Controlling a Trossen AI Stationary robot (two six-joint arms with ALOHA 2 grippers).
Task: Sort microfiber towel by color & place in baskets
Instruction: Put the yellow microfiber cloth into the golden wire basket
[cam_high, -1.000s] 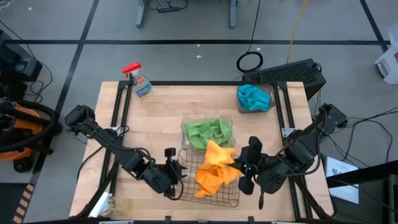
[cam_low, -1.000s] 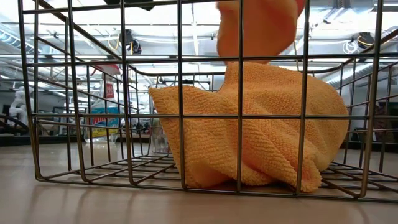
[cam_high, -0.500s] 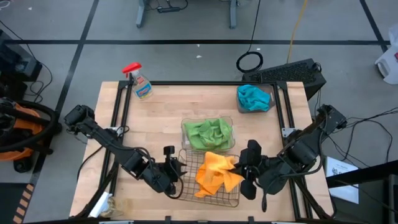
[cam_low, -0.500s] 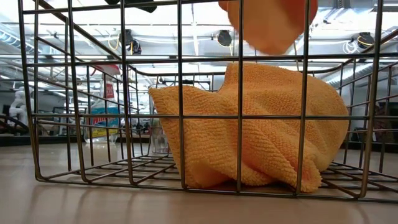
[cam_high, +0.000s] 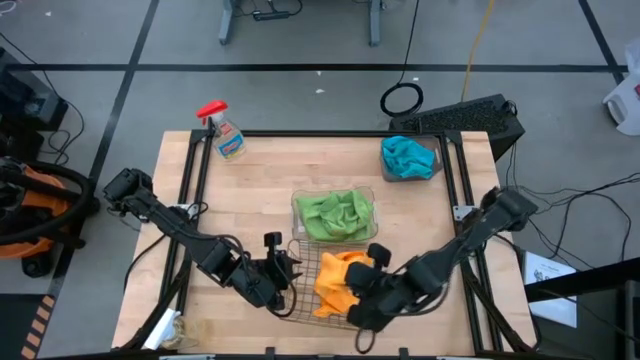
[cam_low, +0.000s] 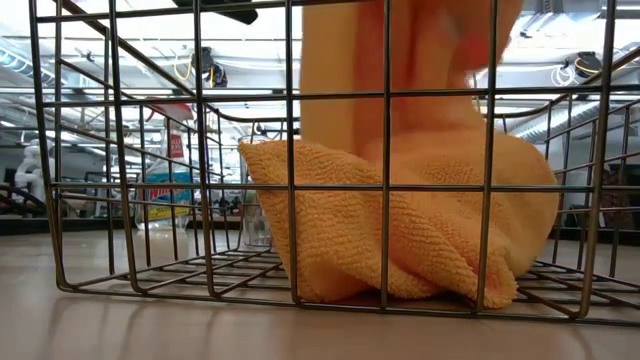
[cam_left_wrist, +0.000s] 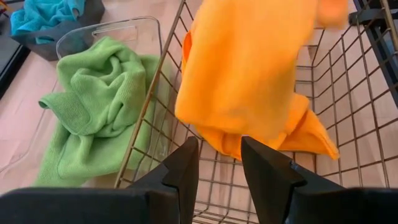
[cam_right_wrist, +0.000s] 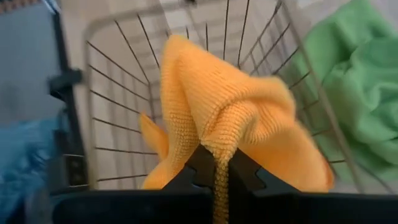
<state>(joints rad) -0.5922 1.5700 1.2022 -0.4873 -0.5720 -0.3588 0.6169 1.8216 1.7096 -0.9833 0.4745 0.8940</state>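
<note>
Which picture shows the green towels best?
The left wrist view: the green towels fill the clear basket, folds showing. The high view shows them small from above. The right wrist view catches a large part at its right side. The low view shows none.

Left arm stretched from its base at the table's left edge toward the near middle, elbow low, wrist tilted down. Left gripper (cam_high: 283, 272) near the table's front, fingers (cam_left_wrist: 186, 165) parted with a clear gap between them, nothing held, pointing right.

Right arm reaching in from its base at the table's right edge, folded down and leftward, forearm low over the near right part of the table. Right gripper (cam_high: 368, 287) angled down and left, fingers (cam_right_wrist: 202, 163) pinched together on a fold of the yellow-orange towel (cam_right_wrist: 233, 118). Both grippers close to each other at the near centre, facing one another, not touching.
</note>
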